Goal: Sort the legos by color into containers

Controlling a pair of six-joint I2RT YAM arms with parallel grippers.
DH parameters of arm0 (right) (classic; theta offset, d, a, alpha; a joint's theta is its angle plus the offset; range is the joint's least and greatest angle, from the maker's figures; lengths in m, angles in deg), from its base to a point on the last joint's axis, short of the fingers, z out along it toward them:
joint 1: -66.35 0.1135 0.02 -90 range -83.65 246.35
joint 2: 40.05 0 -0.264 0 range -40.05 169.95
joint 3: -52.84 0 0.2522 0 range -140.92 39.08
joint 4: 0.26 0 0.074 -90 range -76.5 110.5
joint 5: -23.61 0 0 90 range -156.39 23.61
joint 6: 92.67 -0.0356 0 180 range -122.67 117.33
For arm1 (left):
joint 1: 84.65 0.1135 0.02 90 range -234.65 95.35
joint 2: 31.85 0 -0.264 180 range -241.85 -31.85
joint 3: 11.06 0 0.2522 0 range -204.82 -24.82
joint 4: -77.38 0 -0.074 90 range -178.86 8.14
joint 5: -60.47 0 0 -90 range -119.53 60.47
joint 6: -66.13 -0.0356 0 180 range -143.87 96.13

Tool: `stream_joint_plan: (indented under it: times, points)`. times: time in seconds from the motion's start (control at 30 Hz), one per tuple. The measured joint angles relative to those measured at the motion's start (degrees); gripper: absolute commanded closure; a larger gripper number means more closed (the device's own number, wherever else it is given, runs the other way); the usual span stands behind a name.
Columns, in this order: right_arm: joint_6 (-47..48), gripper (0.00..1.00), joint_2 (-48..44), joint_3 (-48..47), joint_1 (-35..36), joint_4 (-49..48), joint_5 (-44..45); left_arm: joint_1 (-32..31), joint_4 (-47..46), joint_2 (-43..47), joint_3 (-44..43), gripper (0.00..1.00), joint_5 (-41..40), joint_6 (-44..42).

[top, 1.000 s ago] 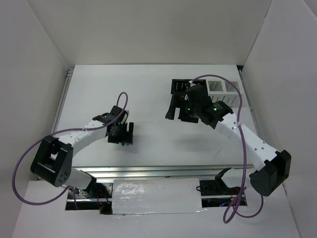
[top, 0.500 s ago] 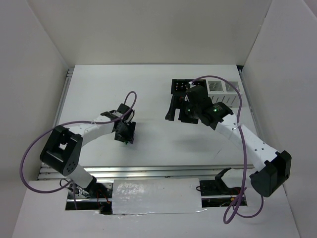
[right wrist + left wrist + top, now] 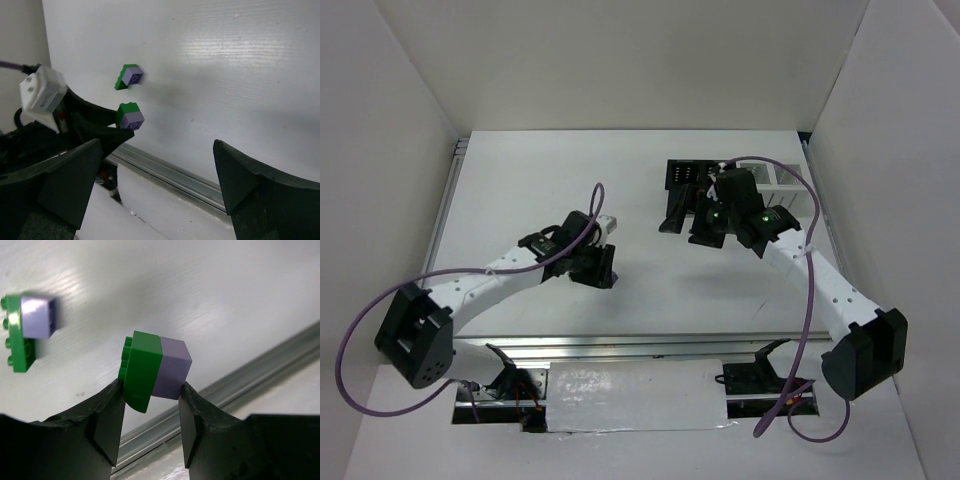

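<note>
My left gripper (image 3: 151,386) is shut on a small lego stack (image 3: 156,370), a green brick joined to a light purple one, pinched by its two ends. The right wrist view shows the same stack (image 3: 129,116) in the left fingers, well above the white table. A second green and purple stack (image 3: 27,330) lies on the table beyond it, also seen as the farther stack (image 3: 129,76). My right gripper (image 3: 156,145) hangs wide open and empty, facing the left one from in front of the containers (image 3: 775,178). In the top view the left gripper (image 3: 598,265) is at mid-table.
The right arm (image 3: 790,250) covers part of the container row; a black bin (image 3: 682,172) shows at its left end. A metal rail (image 3: 240,385) runs along the table's near edge. White walls enclose the table on three sides.
The left jaws have closed on the green and purple stack, and the left gripper has moved right toward the table's middle. The right gripper has barely moved and stays open.
</note>
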Motion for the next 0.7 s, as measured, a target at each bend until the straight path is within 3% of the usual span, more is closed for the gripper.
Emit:
stream_joint_plan:
  times: [0.43,0.7]
  points:
    - [-7.82,0.02,-2.32,3.48,-0.57,-5.73,-10.99,-3.61,-12.33,13.53,-2.25,1.0,5.95,-1.36]
    - [-11.82,0.03,-7.8,3.5,-0.46,-8.15,-14.23,-4.07,-16.02,14.91,-3.93,1.0,7.91,-4.22]
